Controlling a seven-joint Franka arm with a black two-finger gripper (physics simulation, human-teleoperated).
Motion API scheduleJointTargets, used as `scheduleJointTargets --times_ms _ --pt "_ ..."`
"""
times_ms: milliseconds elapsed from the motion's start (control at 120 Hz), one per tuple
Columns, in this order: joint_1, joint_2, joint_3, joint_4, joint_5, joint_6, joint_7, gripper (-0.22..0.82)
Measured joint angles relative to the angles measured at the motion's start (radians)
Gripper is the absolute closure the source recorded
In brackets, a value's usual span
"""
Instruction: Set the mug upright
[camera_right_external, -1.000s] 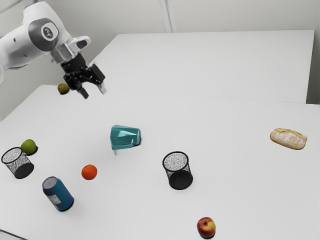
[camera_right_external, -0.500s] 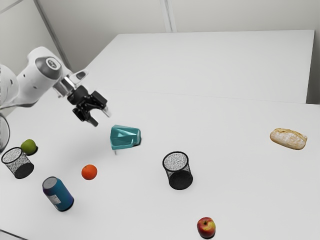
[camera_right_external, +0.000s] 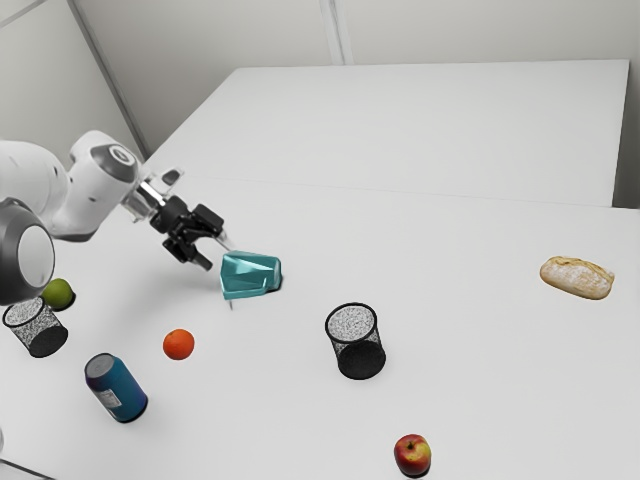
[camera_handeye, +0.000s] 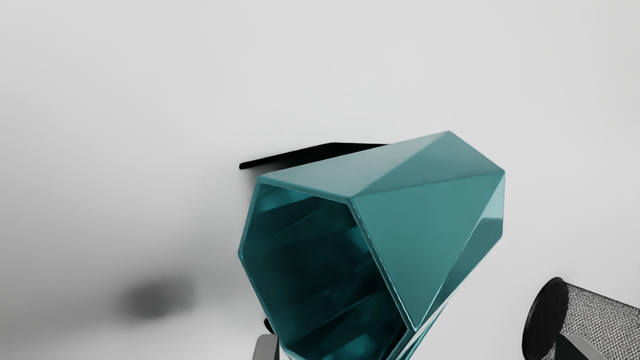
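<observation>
My gripper (camera_right_external: 219, 256) is low over the table beside the mug's near end, fingers apart. The faceted teal mug (camera_right_external: 252, 276) lies on its side, with its base toward the exterior view's right. In the wrist view the mug (camera_handeye: 425, 215) turns its hollow mouth toward my hand. There the gripper (camera_handeye: 421, 345) stands open, one fingertip (camera_handeye: 266, 347) overlapping the picture of the rim's edge; whether they touch I cannot tell.
A black mesh cup (camera_right_external: 357, 342) stands beyond the mug toward the exterior view's right. An orange (camera_right_external: 179, 344) and a blue can (camera_right_external: 116, 387) are nearer the camera. An apple (camera_right_external: 412, 455), bread (camera_right_external: 577, 278), a second mesh cup (camera_right_external: 36, 326) and a green fruit (camera_right_external: 58, 293) lie farther off.
My gripper has come down and toward the exterior view's right, from high above the table to beside the mug. The mug and other things have stayed put.
</observation>
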Motion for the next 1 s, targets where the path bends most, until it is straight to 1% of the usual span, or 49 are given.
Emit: scheduleJointTargets --times_ms 233,292,492,633,775,900,1000 --pt "-0.003 -0.003 -0.023 -0.029 -0.059 0.024 0.030 0.03" --pt "-0.005 -0.004 -0.029 -0.033 -0.073 0.032 0.034 0.06" --pt "-0.007 -0.010 -0.038 -0.050 -0.112 0.053 0.040 0.27" --pt "-0.008 -0.034 -0.055 -0.055 -0.122 0.060 0.035 0.40" --pt "-0.012 -0.041 -0.078 -0.055 -0.126 0.066 0.025 0.50" --pt "-0.012 -0.043 -0.097 -0.054 -0.127 0.074 0.016 0.64" --pt "-0.012 -0.045 -0.102 -0.054 -0.127 0.077 0.009 0.70"
